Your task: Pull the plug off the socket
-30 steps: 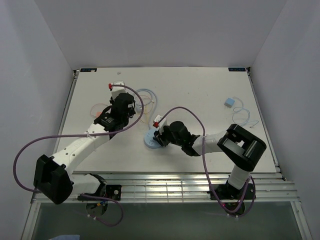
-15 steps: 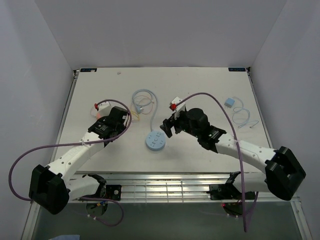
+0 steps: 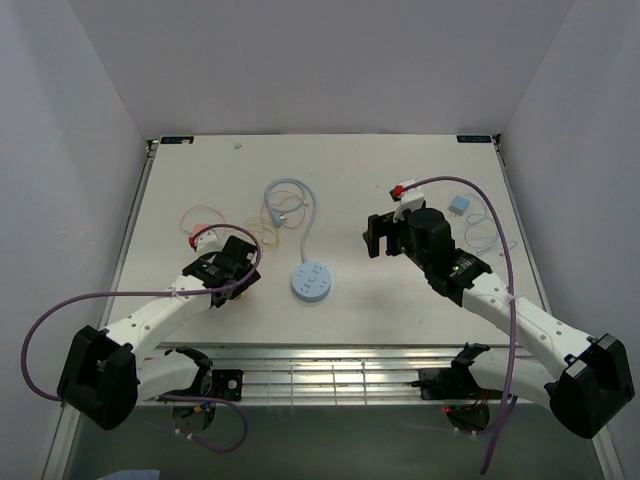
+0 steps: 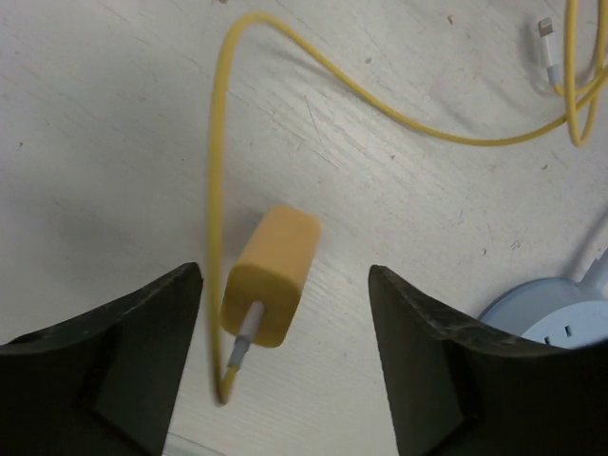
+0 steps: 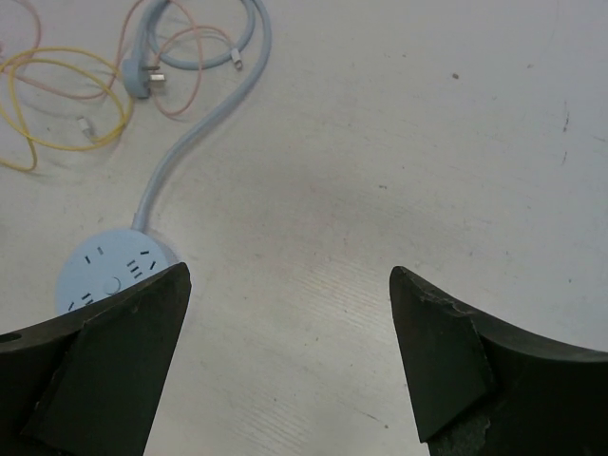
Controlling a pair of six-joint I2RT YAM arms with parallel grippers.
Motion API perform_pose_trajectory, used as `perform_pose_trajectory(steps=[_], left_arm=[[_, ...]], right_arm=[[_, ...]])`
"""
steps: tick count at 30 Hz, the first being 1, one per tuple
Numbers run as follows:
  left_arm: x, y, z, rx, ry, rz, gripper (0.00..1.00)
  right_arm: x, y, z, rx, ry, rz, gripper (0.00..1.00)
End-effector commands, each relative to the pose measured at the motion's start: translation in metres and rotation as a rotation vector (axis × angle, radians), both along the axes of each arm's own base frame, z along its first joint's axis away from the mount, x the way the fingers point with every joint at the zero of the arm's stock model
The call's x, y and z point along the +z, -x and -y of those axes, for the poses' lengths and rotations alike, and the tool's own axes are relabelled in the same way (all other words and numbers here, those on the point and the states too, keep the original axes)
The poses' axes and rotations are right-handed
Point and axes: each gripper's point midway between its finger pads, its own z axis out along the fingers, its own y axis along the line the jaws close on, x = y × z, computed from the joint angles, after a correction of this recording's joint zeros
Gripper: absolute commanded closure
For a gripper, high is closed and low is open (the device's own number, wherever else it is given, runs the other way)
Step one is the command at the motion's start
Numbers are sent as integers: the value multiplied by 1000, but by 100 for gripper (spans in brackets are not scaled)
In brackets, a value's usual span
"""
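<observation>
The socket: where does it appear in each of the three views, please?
Top external: the socket lies near the picture's centre.
Left wrist: bottom right corner, partly cut off.
Right wrist: lower left, its cord running upward.
Shared landmark: the yellow cable, faint from above.

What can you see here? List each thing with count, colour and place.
round flat plastic socket: one, light blue, table centre
socket cord: one, pale blue, coiled behind it
rounded block plug: one, yellow, left of the socket
thin loose cables: at least two, yellow and pink, by the coil
small square adapter: one, blue, far right, with thin pale cable
left gripper: one, black, open astride the plug
right gripper: one, black, open, right of the socket
</observation>
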Motion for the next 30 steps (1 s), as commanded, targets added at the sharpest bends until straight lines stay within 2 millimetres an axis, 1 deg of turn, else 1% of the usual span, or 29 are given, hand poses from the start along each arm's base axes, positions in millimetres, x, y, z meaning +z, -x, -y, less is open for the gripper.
perform_pose_trajectory(steps=[1, 2, 4, 5, 6, 7, 8, 9, 10, 12, 13, 14, 15, 16, 19, 20, 24, 30], left_arm=[[14, -1, 3, 38, 55, 38, 14], [20, -2, 2, 41, 55, 49, 10], [40, -5, 2, 40, 60, 72, 3], [49, -6, 2, 35, 58, 85, 2], [69, -10, 2, 19, 58, 116, 2], [80, -12, 2, 12, 56, 135, 2], [91, -13, 0, 13, 52, 149, 2], [115, -15, -3, 20, 44, 185, 2], [127, -16, -5, 23, 40, 204, 2], [150, -14, -11, 30, 21, 221, 2], [177, -19, -14, 43, 25, 279, 2], [188, -18, -17, 48, 23, 300, 2], [198, -18, -19, 50, 16, 317, 2], [216, -20, -22, 50, 13, 357, 2], [234, -23, -24, 52, 3, 391, 2], [236, -24, -26, 59, -9, 397, 2], [240, -30, -24, 55, -20, 396, 2], [237, -35, -22, 50, -31, 392, 2]], right_arm=[[-11, 5, 16, -67, 12, -62, 10], [-11, 5, 19, -79, 13, -65, 10], [-12, 6, 25, -105, 15, -72, 10], [-11, 6, 28, -117, 17, -70, 10], [-8, 6, 32, -135, 11, -64, 10], [-7, 6, 37, -153, 20, -68, 10], [-4, 5, 45, -190, 28, -62, 10], [-2, 5, 52, -227, 27, -70, 10], [-2, 5, 67, -290, 55, -89, 10], [-3, 5, 86, -366, 61, -123, 10], [-3, 2, 100, -421, 47, -139, 10], [-6, 4, 109, -445, 51, -165, 10], [-5, 4, 116, -465, 38, -167, 10], [-5, 2, 126, -490, 25, -174, 10], [5, 1, 139, -534, 21, -137, 10], [11, 2, 141, -542, 18, -121, 10], [29, 4, 147, -553, 12, -70, 10], [35, 8, 154, -559, 22, -30, 10]])
